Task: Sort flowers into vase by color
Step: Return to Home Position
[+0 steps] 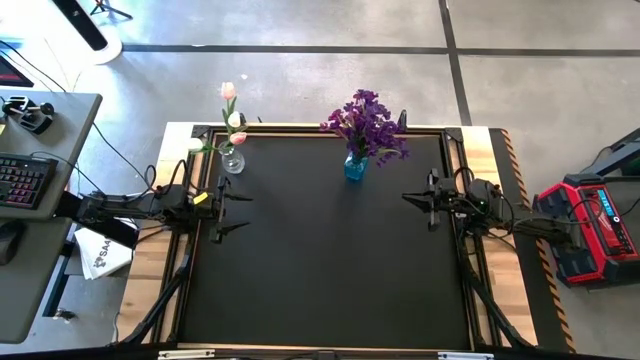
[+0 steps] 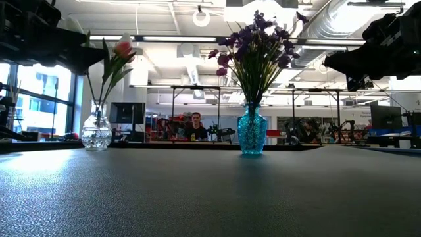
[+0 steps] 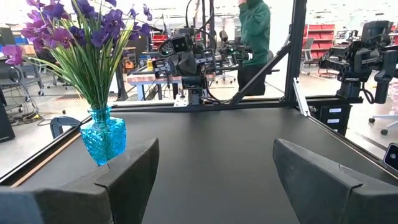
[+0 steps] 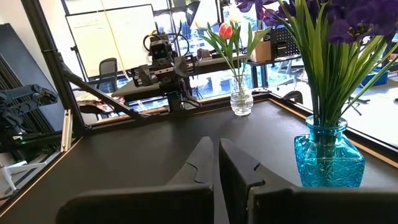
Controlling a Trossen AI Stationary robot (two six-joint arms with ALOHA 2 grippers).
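Observation:
Purple flowers (image 1: 366,125) stand with their stems in a blue glass vase (image 1: 355,166) at the middle of the table's far edge. Pink and white tulips (image 1: 231,112) stand in a clear glass vase (image 1: 232,160) at the far left. My left gripper (image 1: 243,212) hovers open at the table's left edge, pointing level toward the right. My right gripper (image 1: 407,198) hovers shut at the right edge, pointing level toward the left. Neither touches anything. In the left wrist view the blue vase (image 3: 104,137) stands beyond the left fingers; in the right wrist view the blue vase (image 4: 328,155) and the clear vase (image 4: 240,99) both show.
The black mat (image 1: 330,270) spreads between the arms. A red tool case (image 1: 590,225) lies off the table's right side; a desk with a keyboard (image 1: 22,180) stands off its left side. People show in the room beyond the table's far edge (image 2: 195,125).

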